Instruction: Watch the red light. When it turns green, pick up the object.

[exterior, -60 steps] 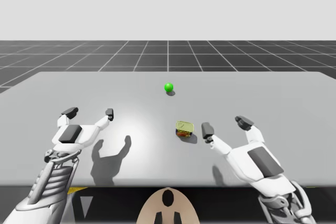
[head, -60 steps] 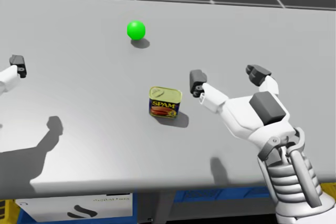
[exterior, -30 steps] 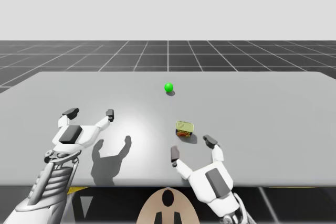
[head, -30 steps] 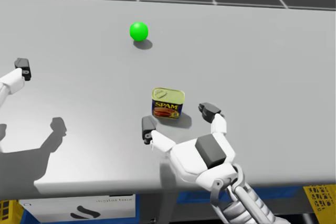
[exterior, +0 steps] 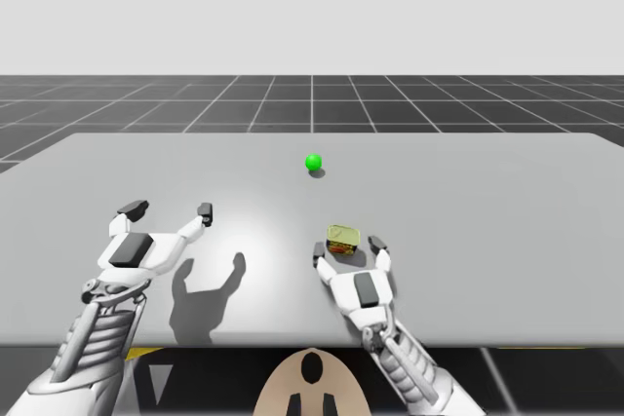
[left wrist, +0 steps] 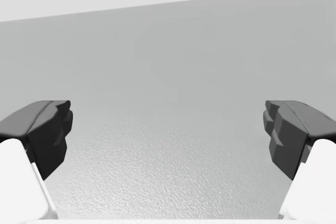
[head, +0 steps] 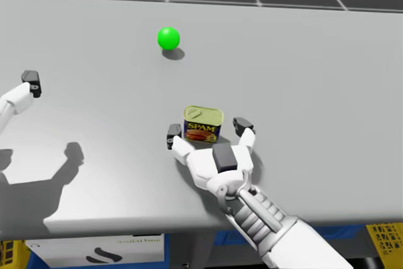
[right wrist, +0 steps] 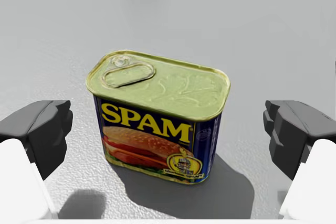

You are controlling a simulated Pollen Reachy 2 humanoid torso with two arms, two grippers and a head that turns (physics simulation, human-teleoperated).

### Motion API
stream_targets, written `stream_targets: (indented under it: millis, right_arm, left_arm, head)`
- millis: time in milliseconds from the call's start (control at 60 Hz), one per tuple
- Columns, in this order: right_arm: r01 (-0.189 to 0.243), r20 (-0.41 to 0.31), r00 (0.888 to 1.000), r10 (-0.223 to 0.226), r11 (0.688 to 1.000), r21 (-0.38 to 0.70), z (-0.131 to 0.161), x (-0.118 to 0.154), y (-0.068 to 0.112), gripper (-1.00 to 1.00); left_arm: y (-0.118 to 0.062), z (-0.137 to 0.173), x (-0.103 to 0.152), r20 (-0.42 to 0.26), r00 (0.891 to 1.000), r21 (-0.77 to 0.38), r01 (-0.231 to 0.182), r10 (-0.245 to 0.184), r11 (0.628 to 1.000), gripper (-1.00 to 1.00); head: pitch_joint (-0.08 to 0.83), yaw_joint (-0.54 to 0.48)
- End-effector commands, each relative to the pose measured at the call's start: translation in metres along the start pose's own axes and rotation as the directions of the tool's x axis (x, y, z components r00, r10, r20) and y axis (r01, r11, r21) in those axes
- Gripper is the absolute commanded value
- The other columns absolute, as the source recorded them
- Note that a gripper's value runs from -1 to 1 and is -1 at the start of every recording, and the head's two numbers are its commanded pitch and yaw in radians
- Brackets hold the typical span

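Observation:
The light, a small ball, glows green at the table's far middle. A blue rectangular can with a yellow-green lid stands upright on the grey table. My right gripper is open, with the can between its dark fingertips, a gap on each side. Far off to the left, my left gripper hovers open over bare table, nothing between its fingers. One left fingertip shows in the head view.
The table's front edge runs just behind my right wrist. Shadows of my left arm fall on the table between the two arms. A blue and yellow crate sits below the table at the right.
My right arm has swung in from the right and now has its open fingers either side of the can. The left arm holds still. My head has turned slightly.

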Motion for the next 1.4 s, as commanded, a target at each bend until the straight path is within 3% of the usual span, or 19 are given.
stream_targets:
  millis: [17, 67, 83, 150, 350, 383, 400, 417, 650, 850, 1017, 1167, 1200, 1300, 1400]
  right_arm:
    - [0.279, -0.04, 0.959, -0.279, 0.96, -0.01, -0.017, 0.021, 0.077, -1.0]
    - [0.303, -0.058, 0.951, -0.304, 0.953, -0.023, -0.023, 0.023, 0.082, -1.0]
    - [0.321, -0.074, 0.944, -0.322, 0.947, -0.028, -0.025, 0.023, 0.085, -1.0]
    - [0.338, -0.098, 0.936, -0.339, 0.941, -0.028, -0.029, 0.022, 0.092, -1.0]
    - [0.366, -0.153, 0.92, -0.361, 0.931, 0.005, -0.032, 0.02, 0.106, -1.0]
    - [0.363, -0.135, 0.923, -0.361, 0.932, -0.015, -0.03, 0.02, 0.107, -0.26]
    - [0.361, -0.141, 0.923, -0.359, 0.933, -0.011, -0.03, 0.02, 0.107, 0.73]
    - [0.37, -0.149, 0.918, -0.367, 0.929, -0.012, -0.03, 0.021, 0.106, 0.98]
    - [0.377, -0.136, 0.916, -0.376, 0.926, -0.025, -0.025, 0.017, 0.1, 1.0]
    - [0.386, -0.128, 0.914, -0.384, 0.922, -0.011, -0.023, 0.02, 0.1, 1.0]
    - [0.388, -0.121, 0.915, -0.385, 0.922, 0.001, -0.019, 0.023, 0.099, 1.0]
    - [0.354, -0.07, 0.934, -0.351, 0.935, 0.029, -0.011, 0.044, 0.092, 1.0]
    - [0.318, -0.045, 0.948, -0.316, 0.947, 0.042, -0.008, 0.051, 0.089, 1.0]
    - [0.264, -0.011, 0.964, -0.264, 0.961, 0.078, -0.001, 0.071, 0.08, 1.0]
    - [0.233, 0.029, 0.971, -0.237, 0.966, 0.112, 0.008, 0.098, 0.071, 1.0]
  left_arm:
    - [0.0, 0.001, 0.001, 0.002, 1.0, -0.005, -0.005, 0.005, 1.0, -1.0]
    - [0.0, 0.001, 0.001, 0.002, 1.0, -0.005, -0.005, 0.005, 1.0, -1.0]
    - [0.0, 0.001, 0.001, 0.002, 1.0, -0.005, -0.005, 0.005, 1.0, -1.0]
    - [0.0, 0.001, 0.001, 0.002, 1.0, -0.005, -0.005, 0.005, 1.0, -1.0]
    - [0.0, 0.001, 0.001, 0.004, 1.0, -0.014, -0.011, 0.011, 1.0, -1.0]
    - [0.0, 0.001, 0.001, 0.004, 1.0, -0.014, -0.011, 0.011, 1.0, -1.0]
    - [0.0, 0.001, 0.001, 0.004, 1.0, -0.014, -0.011, 0.011, 1.0, -1.0]
    - [0.0, 0.001, 0.001, 0.004, 1.0, -0.014, -0.011, 0.011, 1.0, -1.0]
    - [0.0, 0.001, 0.001, 0.004, 1.0, -0.014, -0.011, 0.011, 1.0, -1.0]
    - [0.0, 0.001, 0.001, 0.004, 1.0, -0.014, -0.011, 0.011, 1.0, -1.0]
    - [0.0, 0.001, 0.001, 0.004, 1.0, -0.014, -0.011, 0.011, 1.0, -1.0]
    - [0.0, 0.001, 0.001, 0.004, 1.0, -0.014, -0.011, 0.011, 1.0, -1.0]
    - [0.0, 0.001, 0.001, 0.004, 1.0, -0.014, -0.011, 0.011, 1.0, -1.0]
    - [-0.001, 0.001, 0.001, 0.003, 1.0, -0.017, 0.0, 0.0, 1.0, -1.0]
    - [-0.005, 0.004, 0.001, 0.002, 1.0, -0.016, 0.0, 0.0, 1.0, -1.0]
  head:
    - [0.671, -0.11]
    - [0.671, -0.11]
    - [0.672, -0.11]
    - [0.672, -0.11]
    - [0.673, -0.12]
    - [0.673, -0.12]
    - [0.673, -0.12]
    - [0.672, -0.12]
    - [0.634, -0.12]
    - [0.398, -0.11]
    - [0.301, -0.11]
    - [0.281, -0.11]
    - [0.278, -0.11]
    - [0.272, -0.11]
    - [0.269, -0.1]
